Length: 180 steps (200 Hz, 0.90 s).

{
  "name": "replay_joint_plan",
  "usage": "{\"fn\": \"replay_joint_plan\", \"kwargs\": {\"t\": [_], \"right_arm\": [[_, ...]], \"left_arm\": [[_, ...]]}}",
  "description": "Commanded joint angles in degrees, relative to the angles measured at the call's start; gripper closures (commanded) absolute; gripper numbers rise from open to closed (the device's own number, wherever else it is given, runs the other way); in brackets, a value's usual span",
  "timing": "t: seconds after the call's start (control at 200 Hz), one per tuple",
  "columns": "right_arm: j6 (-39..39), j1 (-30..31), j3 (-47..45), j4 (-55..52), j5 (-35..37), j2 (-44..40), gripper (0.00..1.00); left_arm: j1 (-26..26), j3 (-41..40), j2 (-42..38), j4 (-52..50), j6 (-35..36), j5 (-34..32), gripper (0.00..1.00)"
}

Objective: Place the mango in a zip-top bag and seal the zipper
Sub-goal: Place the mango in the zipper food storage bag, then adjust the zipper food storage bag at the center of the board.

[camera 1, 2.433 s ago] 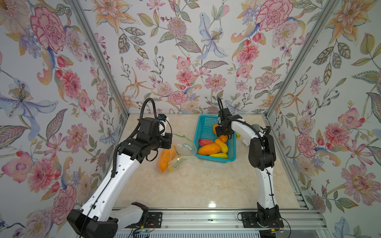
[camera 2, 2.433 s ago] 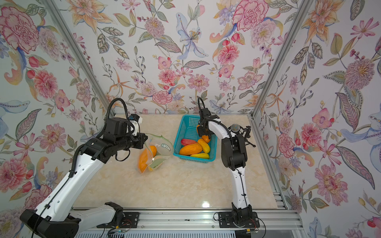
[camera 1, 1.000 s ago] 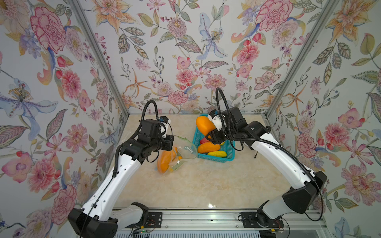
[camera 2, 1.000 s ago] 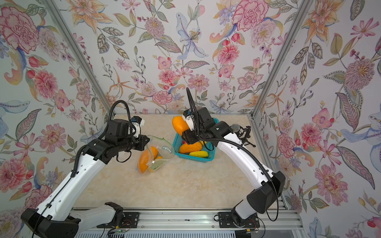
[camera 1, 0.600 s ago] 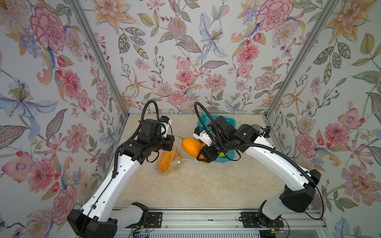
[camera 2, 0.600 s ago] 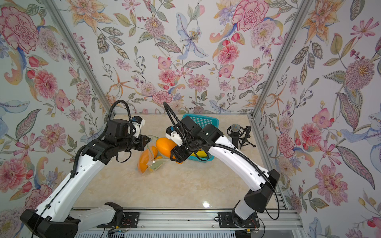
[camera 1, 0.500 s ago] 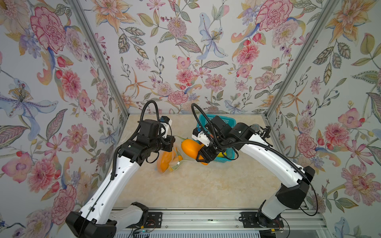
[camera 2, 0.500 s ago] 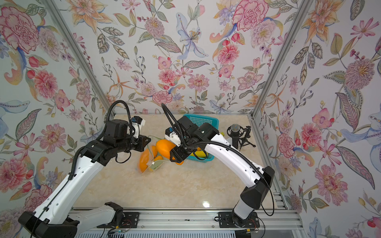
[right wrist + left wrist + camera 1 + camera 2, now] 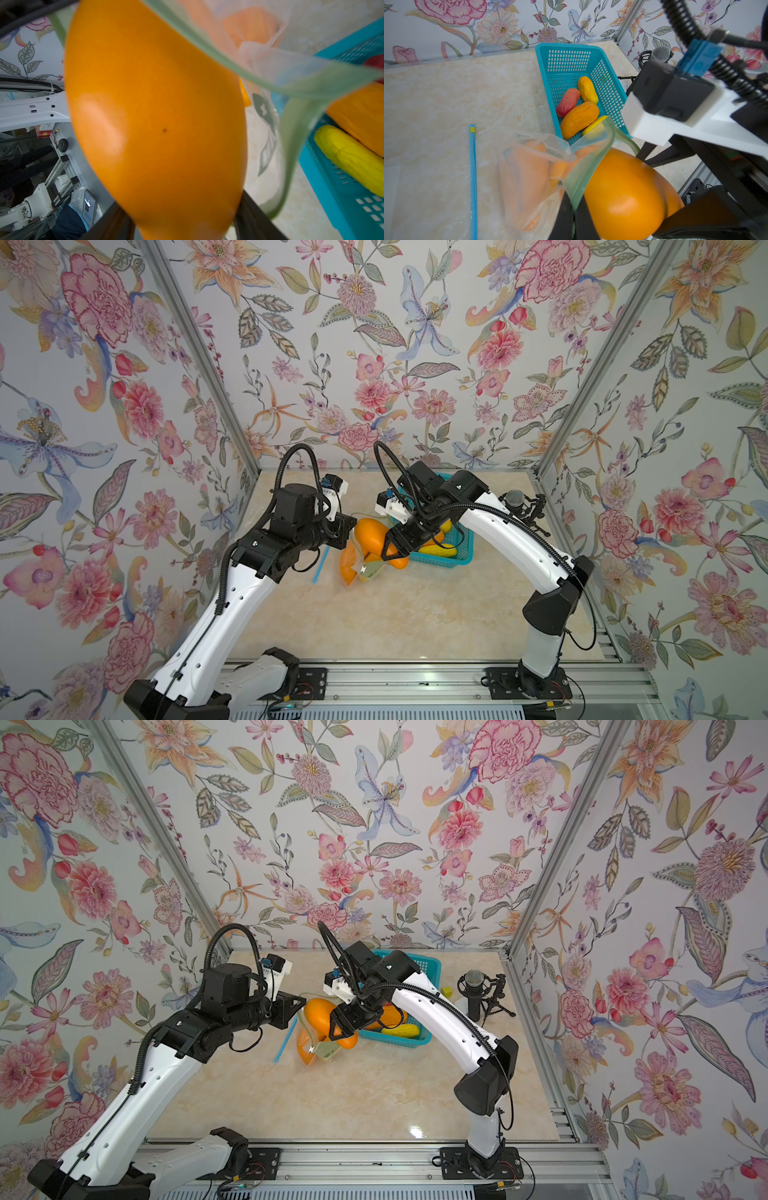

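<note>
Bright, even light from above; a glare spot on the table [image 9: 415, 1131]; soft shadows; the mango [image 9: 155, 124] fills the right wrist view, blurred.

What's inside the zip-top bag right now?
Through the clear zip-top bag, orange fruit shows; the folds hide how many pieces. The big mango, in the right gripper, sits at the green mouth; how far in cannot be told.

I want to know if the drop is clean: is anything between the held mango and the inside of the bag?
Nothing outside does: the left gripper holds the bag's green rim open around the mango. Orange fruit already inside may crowd it.
</note>
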Motion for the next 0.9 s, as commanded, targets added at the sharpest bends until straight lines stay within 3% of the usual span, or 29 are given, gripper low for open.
{"fn": "replay_joint_plan", "kwargs": {"t": [0.0,0.05,0.11,0.26,0.46,0.58,0.631,0.736,0.896], "right_arm": [[3.1,-0.57,2.16,1.52,-5.73,1.47,0.48],[4.08,-1.1,1.28,1.44,-5.84,1.46,0.47],[6.04,-2.56,0.08,2.05,-7.85,1.14,0.33],[9.92,-5.41,-3.9,9.89,-13.08,-3.07,0.2],[11.64,-7.51,-5.9,13.21,-13.26,-4.67,0.18],[14.81,-9.11,-10.89,20.65,-17.54,-7.9,0.21],[14.43,-9.04,-11.22,21.17,-14.97,-9.15,0.23],[10.22,-7.59,-13.05,21.26,-2.46,-12.81,0.24],[3.9,-1.87,-15.75,21.68,13.38,-13.89,0.24]], "left_arm": [[-1.88,-0.92,-0.89,1.19,0.8,3.91,1.0],[-1.96,-0.97,-0.96,1.44,0.76,3.95,1.0],[-1.92,-1.09,-0.97,1.82,0.72,4.0,1.0],[-1.96,-0.84,-0.61,2.11,0.67,3.66,1.0],[-1.96,-0.31,-0.4,2.01,0.73,3.08,1.0],[-1.89,-0.32,-0.35,1.85,0.72,2.14,1.0],[-1.92,-0.24,-0.25,1.85,0.68,1.98,1.0],[-1.9,0.25,0.07,1.81,0.68,1.97,1.0],[-1.92,0.83,0.94,1.2,1.03,1.78,1.0]]}}
